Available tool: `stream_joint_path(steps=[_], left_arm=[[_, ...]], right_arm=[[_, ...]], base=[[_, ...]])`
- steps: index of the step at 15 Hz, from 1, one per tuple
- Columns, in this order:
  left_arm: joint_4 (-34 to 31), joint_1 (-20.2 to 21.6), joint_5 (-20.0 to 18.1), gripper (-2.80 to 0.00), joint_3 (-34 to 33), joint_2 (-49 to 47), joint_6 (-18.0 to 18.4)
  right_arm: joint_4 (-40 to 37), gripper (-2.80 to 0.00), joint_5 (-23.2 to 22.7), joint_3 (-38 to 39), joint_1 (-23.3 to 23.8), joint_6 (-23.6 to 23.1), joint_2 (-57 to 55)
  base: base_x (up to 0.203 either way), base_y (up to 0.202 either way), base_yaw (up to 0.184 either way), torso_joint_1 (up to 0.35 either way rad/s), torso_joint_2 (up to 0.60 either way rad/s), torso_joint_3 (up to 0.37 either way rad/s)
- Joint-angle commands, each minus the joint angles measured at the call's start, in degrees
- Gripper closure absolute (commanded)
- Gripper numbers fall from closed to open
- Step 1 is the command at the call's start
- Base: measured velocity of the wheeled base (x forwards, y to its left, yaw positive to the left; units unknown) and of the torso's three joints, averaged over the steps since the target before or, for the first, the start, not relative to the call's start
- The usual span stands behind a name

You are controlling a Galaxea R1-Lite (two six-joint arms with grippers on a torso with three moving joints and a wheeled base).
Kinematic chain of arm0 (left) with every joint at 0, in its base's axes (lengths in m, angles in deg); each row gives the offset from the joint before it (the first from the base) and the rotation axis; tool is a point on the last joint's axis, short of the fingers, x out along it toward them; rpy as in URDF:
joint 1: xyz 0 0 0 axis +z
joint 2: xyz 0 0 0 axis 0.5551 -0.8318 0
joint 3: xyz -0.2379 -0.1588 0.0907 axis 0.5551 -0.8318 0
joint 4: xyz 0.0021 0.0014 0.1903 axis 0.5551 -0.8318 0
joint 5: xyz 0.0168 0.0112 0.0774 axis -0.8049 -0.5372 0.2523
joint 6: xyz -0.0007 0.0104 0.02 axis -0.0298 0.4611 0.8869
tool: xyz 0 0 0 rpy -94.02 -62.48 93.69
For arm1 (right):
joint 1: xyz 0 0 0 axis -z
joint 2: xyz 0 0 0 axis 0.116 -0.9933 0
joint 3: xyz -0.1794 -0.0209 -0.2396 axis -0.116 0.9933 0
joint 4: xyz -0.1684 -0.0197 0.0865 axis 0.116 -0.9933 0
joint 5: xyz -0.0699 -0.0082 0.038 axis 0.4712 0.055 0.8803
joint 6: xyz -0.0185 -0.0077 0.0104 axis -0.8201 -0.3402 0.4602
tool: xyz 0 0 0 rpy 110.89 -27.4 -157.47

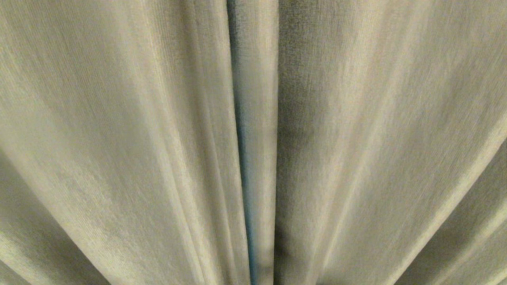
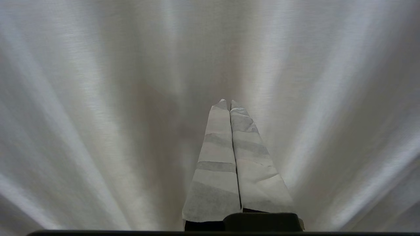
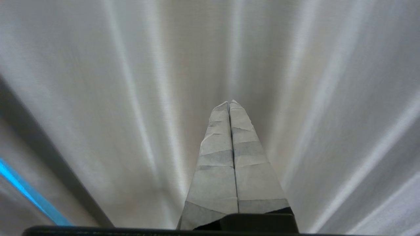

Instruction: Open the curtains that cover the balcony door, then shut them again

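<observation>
- The curtains (image 1: 158, 138) hang closed and fill the whole head view in thick vertical folds, with a thin blue slit where the two panels meet.
- The left gripper (image 2: 228, 103) points at the fabric, its fingers (image 2: 216, 157) pressed together, holding nothing.
- The right gripper (image 3: 229, 103) is the same, fingers (image 3: 249, 164) together and empty.

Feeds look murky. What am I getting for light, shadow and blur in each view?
Head view: the curtains fill the frame, dim, with a dark shadowed fold and a bluish seam at centre. Left wrist view: soft, streaky folds, a shadow ahead of the shut left pincer. Right wrist view: same streaking beyond the shut right pincer, with a bright blue sliver.
</observation>
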Motion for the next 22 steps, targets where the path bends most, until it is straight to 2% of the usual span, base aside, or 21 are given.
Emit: stream_joint_path(steps=[1, 22], left_arm=[[0.0, 0.0, -0.1, 0.0, 0.0, 0.0, 0.0], [0.0, 0.0, 0.0, 0.0, 0.0, 0.0, 0.0]], right_arm=[[0.0, 0.0, 0.0, 0.0, 0.0, 0.0, 0.0], [0.0, 0.0, 0.0, 0.0, 0.0, 0.1, 0.0]], base=[[0.0, 0.055, -0.006, -0.002, 0.0, -0.001], [0.0, 0.0, 0.0, 0.0, 0.0, 0.0]])
